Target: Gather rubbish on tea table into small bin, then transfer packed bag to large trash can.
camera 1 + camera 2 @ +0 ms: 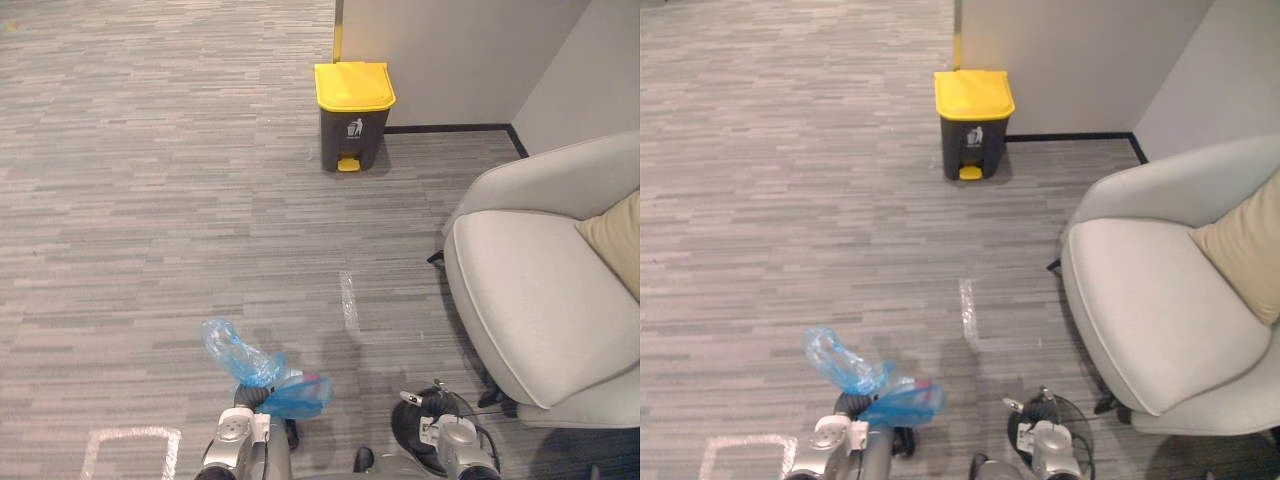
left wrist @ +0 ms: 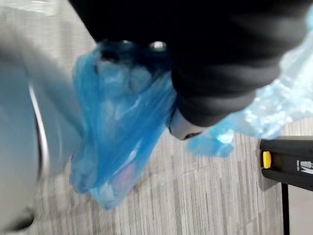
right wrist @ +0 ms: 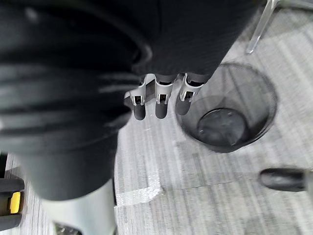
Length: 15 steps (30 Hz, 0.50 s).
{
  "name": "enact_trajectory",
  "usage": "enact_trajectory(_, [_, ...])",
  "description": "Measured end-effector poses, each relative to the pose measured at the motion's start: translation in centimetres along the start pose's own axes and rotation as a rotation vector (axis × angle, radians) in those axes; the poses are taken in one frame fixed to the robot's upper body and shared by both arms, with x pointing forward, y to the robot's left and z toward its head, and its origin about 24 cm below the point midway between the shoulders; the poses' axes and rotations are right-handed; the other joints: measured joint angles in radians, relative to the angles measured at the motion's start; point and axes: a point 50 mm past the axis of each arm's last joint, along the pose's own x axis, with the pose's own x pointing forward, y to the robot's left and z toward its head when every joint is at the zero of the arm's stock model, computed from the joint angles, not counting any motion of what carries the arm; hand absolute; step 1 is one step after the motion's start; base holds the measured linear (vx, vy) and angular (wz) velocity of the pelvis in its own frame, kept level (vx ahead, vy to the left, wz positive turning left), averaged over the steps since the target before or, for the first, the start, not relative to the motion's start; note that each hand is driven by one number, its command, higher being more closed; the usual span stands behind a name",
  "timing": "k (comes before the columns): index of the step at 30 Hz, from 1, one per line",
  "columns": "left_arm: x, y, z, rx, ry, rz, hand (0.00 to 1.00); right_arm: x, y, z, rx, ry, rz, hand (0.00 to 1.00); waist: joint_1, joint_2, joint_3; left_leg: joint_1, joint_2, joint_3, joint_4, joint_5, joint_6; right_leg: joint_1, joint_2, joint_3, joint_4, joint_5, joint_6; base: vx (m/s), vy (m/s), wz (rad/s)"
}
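Note:
A blue plastic bag with rubbish inside hangs above the carpet near the lower middle of the eye views. My left hand is shut on its gathered neck, and a loose tail of the bag sticks up to the left. In the left wrist view the bag bulges beside the hand's dark cover. The large trash can, dark grey with a closed yellow lid, stands far ahead by the wall. My right hand hangs open and empty over the small black mesh bin, which has no bag in it.
A light grey armchair with a beige cushion takes up the right side. Tape marks lie on the carpet ahead and at the lower left. Open carpet stretches from me to the trash can.

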Motion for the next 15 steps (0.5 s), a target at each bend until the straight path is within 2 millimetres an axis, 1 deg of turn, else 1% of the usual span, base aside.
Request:
enact_trajectory(1, [0.0,0.0,0.1,0.001,-0.001,0.001,1.00,-0.1,0.1,-0.4,0.001,0.011,0.001,0.00,0.000,-0.006,0.001,0.000,-0.008,0.004,0.011,-0.014,0.005,0.007,-0.010,0.002,0.001,0.000,0.002,0.41,0.238,0.05])
enact_trajectory(2, [0.0,0.1,0.1,0.002,0.000,0.001,1.00,-0.2,0.4,-0.7,0.003,0.023,0.009,0.00,0.006,-0.010,-0.001,0.005,-0.018,0.019,0.046,-0.055,0.015,0.008,-0.029,0.017,0.028,0.003,0.009,0.24,0.144,-0.19])
enact_trajectory(3, [0.0,0.2,0.0,0.004,0.002,0.003,1.00,-0.2,0.5,-0.7,0.004,0.025,0.012,0.00,0.010,-0.009,0.001,0.017,-0.019,0.033,0.062,-0.079,0.021,0.002,-0.039,0.029,0.066,0.002,0.016,0.56,0.318,-0.57])
enact_trajectory(4, [-0.3,0.1,-0.9,0.007,0.027,0.000,1.00,-0.3,0.9,-0.7,0.006,0.026,0.026,0.00,0.014,-0.004,0.002,0.092,-0.022,0.063,0.062,-0.130,0.038,-0.084,-0.063,0.077,0.317,0.019,0.066,0.48,0.256,-0.54])
enact_trajectory(5, [-0.4,0.1,-1.1,0.010,0.033,-0.002,1.00,-0.3,1.0,-0.7,0.007,0.026,0.030,0.00,0.012,-0.002,0.002,0.111,-0.023,0.067,0.057,-0.138,0.039,-0.116,-0.069,0.083,0.402,0.034,0.093,0.47,0.233,-0.43])
enact_trajectory(6, [-0.5,0.2,-1.3,0.023,0.036,-0.002,1.00,-0.4,1.2,-0.9,0.005,0.031,0.039,0.00,0.006,0.000,0.003,0.148,-0.025,0.069,0.047,-0.152,0.041,-0.178,-0.072,0.092,0.556,0.039,0.117,0.29,0.091,-0.03])
enact_trajectory(7, [-0.5,0.3,-1.3,0.035,0.036,-0.003,1.00,-0.4,1.3,-1.0,0.004,0.033,0.042,0.00,0.004,-0.002,0.002,0.167,-0.027,0.073,0.038,-0.158,0.040,-0.217,-0.073,0.091,0.631,0.032,0.109,0.37,0.074,0.04])
enact_trajectory(8, [-0.4,0.7,-1.1,0.050,0.032,0.003,1.00,-0.5,1.5,-1.0,0.001,0.032,0.048,0.00,-0.003,-0.004,0.006,0.236,-0.036,0.074,-0.007,-0.167,0.039,-0.308,-0.066,0.066,0.744,0.002,0.066,0.38,0.048,0.03])
enact_trajectory(9, [-0.3,0.8,-1.0,0.051,0.030,0.007,1.00,-0.5,1.5,-1.0,-0.001,0.032,0.049,0.00,-0.008,-0.001,0.009,0.276,-0.037,0.076,-0.036,-0.169,0.042,-0.342,-0.058,0.046,0.748,-0.018,0.043,0.40,0.001,0.02])
enact_trajectory(10, [-0.3,0.9,-0.9,0.052,0.028,0.009,1.00,-0.4,1.5,-1.0,-0.003,0.031,0.049,0.00,-0.015,0.001,0.012,0.302,-0.037,0.075,-0.054,-0.171,0.042,-0.362,-0.052,0.026,0.734,-0.028,0.026,0.39,-0.042,0.01])
enact_trajectory(11, [-0.2,1.0,-0.7,0.054,0.023,0.014,1.00,-0.4,1.5,-0.7,-0.008,0.021,0.052,0.00,-0.024,0.009,0.016,0.348,-0.034,0.074,-0.092,-0.175,0.040,-0.399,-0.033,-0.019,0.661,-0.039,0.002,0.46,-0.079,0.03])
enact_trajectory(12, [-0.1,1.2,-0.4,0.056,0.014,0.018,1.00,-0.2,1.4,-0.2,-0.028,0.004,0.055,0.00,-0.031,0.015,0.018,0.385,-0.026,0.076,-0.120,-0.182,0.027,-0.431,-0.001,-0.061,0.512,-0.021,-0.016,0.39,-0.087,0.04])
enact_trajectory(13, [0.0,1.3,-0.2,0.059,0.007,0.020,1.00,-0.2,1.4,-0.1,-0.035,0.001,0.055,0.00,-0.034,0.014,0.017,0.400,-0.025,0.075,-0.133,-0.187,0.020,-0.441,0.014,-0.075,0.420,0.005,-0.025,0.42,-0.111,0.10])
enact_trajectory(14, [0.1,1.6,0.0,0.066,0.000,0.026,1.00,-0.2,1.2,-0.2,-0.040,0.004,0.052,0.00,-0.039,0.002,0.016,0.428,-0.031,0.070,-0.154,-0.197,0.001,-0.447,0.037,-0.075,0.246,0.115,-0.050,0.49,-0.125,0.29])
enact_trajectory(15, [0.1,1.3,-0.1,0.064,0.012,0.023,1.00,-0.1,0.4,-0.6,-0.056,0.017,0.033,0.00,-0.049,0.024,0.018,0.460,-0.013,0.035,-0.173,-0.204,-0.011,-0.415,0.064,-0.078,0.214,0.203,-0.104,0.51,-0.124,0.21])
